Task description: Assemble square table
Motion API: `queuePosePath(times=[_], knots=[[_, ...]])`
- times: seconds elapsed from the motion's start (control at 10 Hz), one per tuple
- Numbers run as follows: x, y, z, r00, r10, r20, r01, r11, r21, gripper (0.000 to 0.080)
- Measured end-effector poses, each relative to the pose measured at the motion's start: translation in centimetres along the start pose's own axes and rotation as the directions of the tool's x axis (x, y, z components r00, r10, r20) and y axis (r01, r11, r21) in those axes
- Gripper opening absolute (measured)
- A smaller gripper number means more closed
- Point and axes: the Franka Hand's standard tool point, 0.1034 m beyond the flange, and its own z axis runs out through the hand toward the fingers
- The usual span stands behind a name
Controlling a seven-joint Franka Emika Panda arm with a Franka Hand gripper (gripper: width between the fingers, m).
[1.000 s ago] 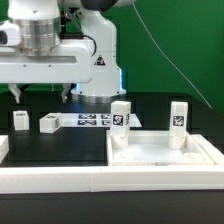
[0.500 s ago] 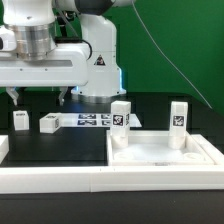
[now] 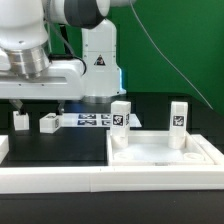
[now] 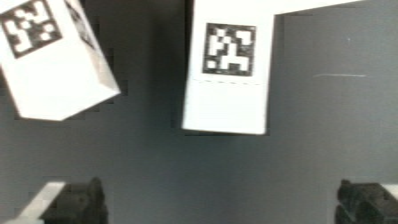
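The square table's top (image 3: 160, 152), a white slab with a raised rim, lies at the exterior view's right. Two tagged legs (image 3: 120, 115) (image 3: 178, 115) stand upright at its far corners. Two loose legs rest on the black table at the left, both lying (image 3: 48, 123). My gripper (image 3: 40, 102) hangs open just above these two, holding nothing. In the wrist view both loose legs show below the gripper (image 4: 221, 205): one tagged leg (image 4: 228, 70) lies straight and another (image 4: 54, 55) is turned at an angle. The dark fingertips (image 4: 71, 205) stand wide apart.
The marker board (image 3: 92, 120) lies flat between the loose legs and the slab. A long white rail (image 3: 50, 180) borders the black surface at the front. A green wall stands behind the arm's base (image 3: 100, 60).
The arm has moved a little lower, over the two loose legs. The jaws stay open and no part has moved.
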Motion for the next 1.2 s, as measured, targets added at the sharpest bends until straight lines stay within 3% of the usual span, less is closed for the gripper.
queuePosePath(times=[0.2, 0.3, 0.7, 1.0, 1.2], knots=[[-0.2, 0.0, 0.1, 1.000, -0.001, 0.023, 0.001, 1.000, 0.002, 0.0649], [-0.4, -0.1, 0.1, 0.994, -0.003, 0.113, 0.001, 1.000, 0.019, 0.0649], [-0.5, -1.0, 0.5, 0.956, -0.039, 0.290, 0.034, 0.999, 0.022, 0.0649], [-0.8, -0.9, 1.0, 0.887, -0.034, 0.461, 0.025, 0.999, 0.024, 0.0649], [-0.3, -0.6, 1.5, 0.863, -0.025, 0.505, 0.018, 1.000, 0.018, 0.0649]])
